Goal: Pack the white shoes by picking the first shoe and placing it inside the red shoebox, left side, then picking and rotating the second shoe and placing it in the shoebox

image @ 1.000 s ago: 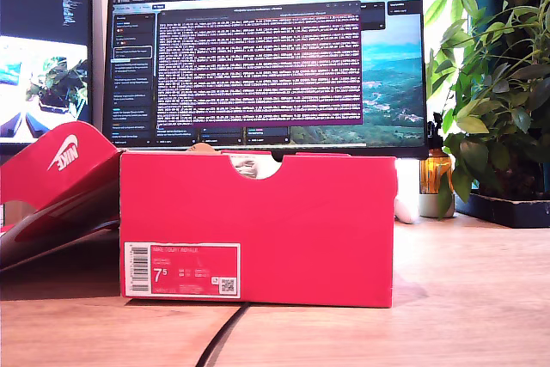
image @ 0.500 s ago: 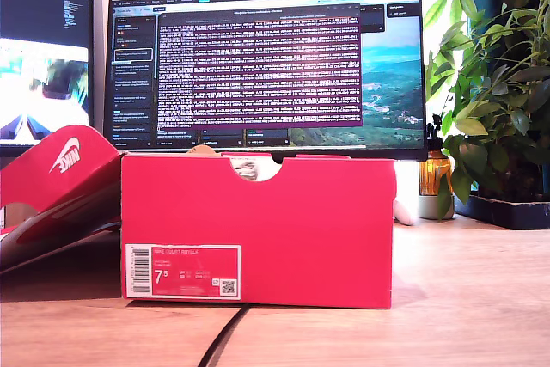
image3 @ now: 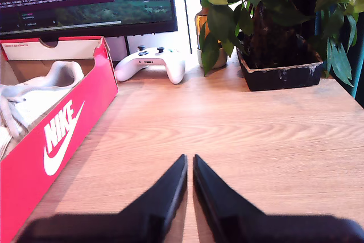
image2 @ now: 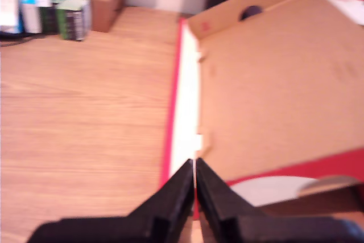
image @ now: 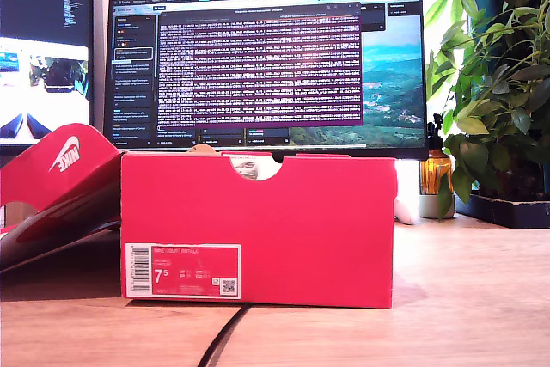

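The white shoes (image3: 34, 92) lay inside the red shoebox (image: 258, 229), which stood on the wooden counter (image: 464, 298) in front of the monitor (image: 266, 58); in the second wrist view pale leather and laces showed over the swoosh-printed wall, and in the exterior view a sliver of white showed through the half-round notch in the box's near wall. How many shoes were in there, and which way each pointed, could not be told. The lid (image: 60, 169) hung open at the exterior view's left, and the first wrist view looked down on its brown inner face and red rim. My first claw (image2: 194, 169) hung over that lid edge with its fingers pressed together on nothing. My second claw (image3: 189, 163) was likewise pressed together and empty, over bare counter just beside the box's long wall, with a white game controller (image3: 151, 64) and a potted plant (image3: 278, 32) beyond it. Neither arm appeared in the exterior view. By my judgement the packing was at or near its end. If a shoe remained to be seated, the sound way was to spread the claw first, come down from above clear of the box wall, take the shoe by its padded heel collar and turn it heel-to-toe against its mate before lowering, keeping away from the laces and the open lid.
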`<state>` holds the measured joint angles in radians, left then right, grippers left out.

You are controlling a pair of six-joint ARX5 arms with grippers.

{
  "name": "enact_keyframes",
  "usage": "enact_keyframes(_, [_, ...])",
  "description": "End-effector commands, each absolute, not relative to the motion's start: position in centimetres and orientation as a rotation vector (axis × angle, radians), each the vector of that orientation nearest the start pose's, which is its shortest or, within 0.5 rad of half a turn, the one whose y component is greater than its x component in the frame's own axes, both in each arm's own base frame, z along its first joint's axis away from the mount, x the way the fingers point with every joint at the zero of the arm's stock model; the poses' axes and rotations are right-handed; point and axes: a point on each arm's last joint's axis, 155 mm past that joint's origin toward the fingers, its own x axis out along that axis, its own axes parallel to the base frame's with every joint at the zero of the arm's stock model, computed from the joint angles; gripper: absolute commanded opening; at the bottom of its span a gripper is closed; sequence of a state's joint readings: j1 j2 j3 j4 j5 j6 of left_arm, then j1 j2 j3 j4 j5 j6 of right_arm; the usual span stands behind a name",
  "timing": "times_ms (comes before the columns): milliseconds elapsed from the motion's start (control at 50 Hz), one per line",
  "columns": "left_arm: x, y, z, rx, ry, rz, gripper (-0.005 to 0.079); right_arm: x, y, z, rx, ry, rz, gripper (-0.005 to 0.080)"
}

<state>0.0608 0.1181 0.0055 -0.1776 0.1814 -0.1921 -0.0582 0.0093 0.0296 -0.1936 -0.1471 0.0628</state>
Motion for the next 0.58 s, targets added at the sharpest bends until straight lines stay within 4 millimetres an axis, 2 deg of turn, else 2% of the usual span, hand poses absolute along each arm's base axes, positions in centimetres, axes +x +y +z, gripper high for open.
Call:
enact_keyframes(0, [24.5, -2.2, 8.5, -0.227, 0.311, -0.109, -0.0018, 24.8, 1.2, 12.3, 0.087, 0.181, 0.081, -0.0013])
enact_keyframes(220, [24.4, -3.4, 10.4, -0.22, 0.236, -0.186, -0.0018, 24.8, 1.2, 12.3, 0.087, 0.181, 0.081, -0.0013])
enact_keyframes(380, [24.1, -4.4, 10.5, -0.233, 0.239, -0.238, -0.0018, 24.8, 1.2, 12.3, 0.087, 0.181, 0.081, -0.0013])
enact_keyframes(560, [24.1, -4.6, 10.5, -0.235, 0.242, -0.242, -0.0018, 24.8, 1.2, 12.3, 0.087, 0.181, 0.081, -0.0013])
